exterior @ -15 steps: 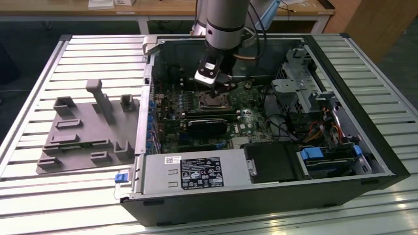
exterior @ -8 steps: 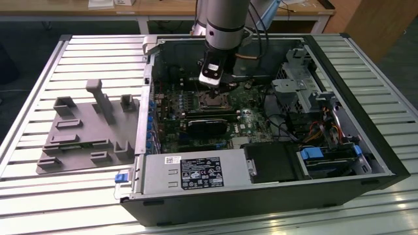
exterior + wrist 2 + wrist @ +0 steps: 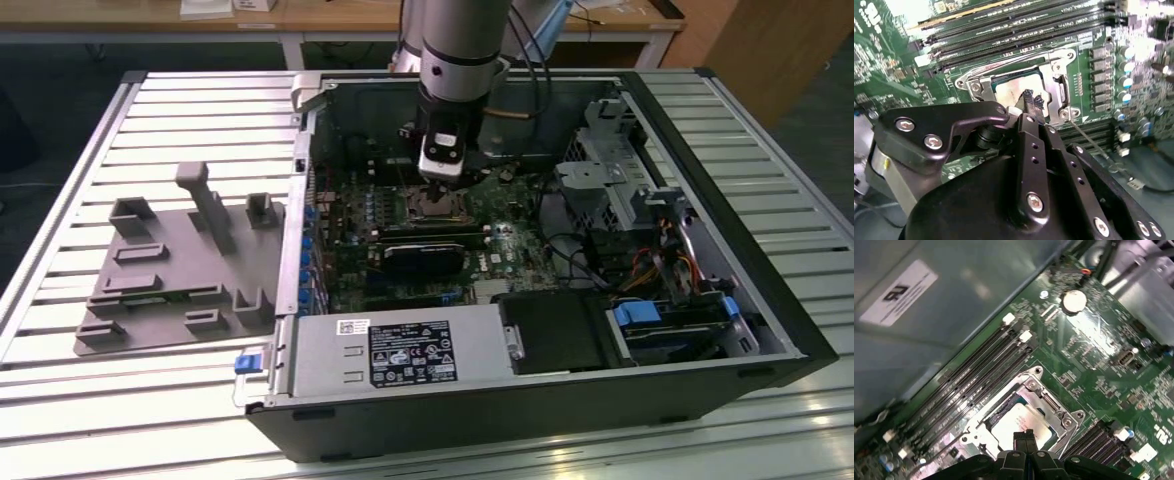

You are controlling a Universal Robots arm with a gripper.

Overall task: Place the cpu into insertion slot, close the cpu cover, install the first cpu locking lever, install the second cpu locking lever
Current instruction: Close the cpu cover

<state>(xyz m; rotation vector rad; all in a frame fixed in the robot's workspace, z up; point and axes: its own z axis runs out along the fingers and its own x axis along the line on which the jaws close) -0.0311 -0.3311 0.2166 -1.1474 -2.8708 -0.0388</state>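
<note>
Nearest to your wrist cameras, you have the claw (image 3: 1025,437) with its two dark fingertips pressed together and nothing between them. It is poised over the chip (image 3: 1021,424), though you cannot tell whether it touches. The chip lies flat in the socket (image 3: 995,409), pale metal face up, and the silvery cover (image 3: 1056,412) is down around it like a frame. In the second wrist view a thin metal rod (image 3: 1093,141) slants away from one corner of that cover. Around the socket spreads the green board (image 3: 1094,365), with long black slots (image 3: 969,375) running just beside it. Further out, in the exterior view, your arm reaches down into the open computer case (image 3: 534,420), which lies on its side on a pale table (image 3: 174,100) of slatted metal. On the exterior view's left, just beside the case, a grey moulded tray (image 3: 147,290) with upright pegs and pockets rests on the slats. Beyond the table you see a wooden desk (image 3: 334,15) on pale legs and dark floor (image 3: 54,70) beneath it.
</note>
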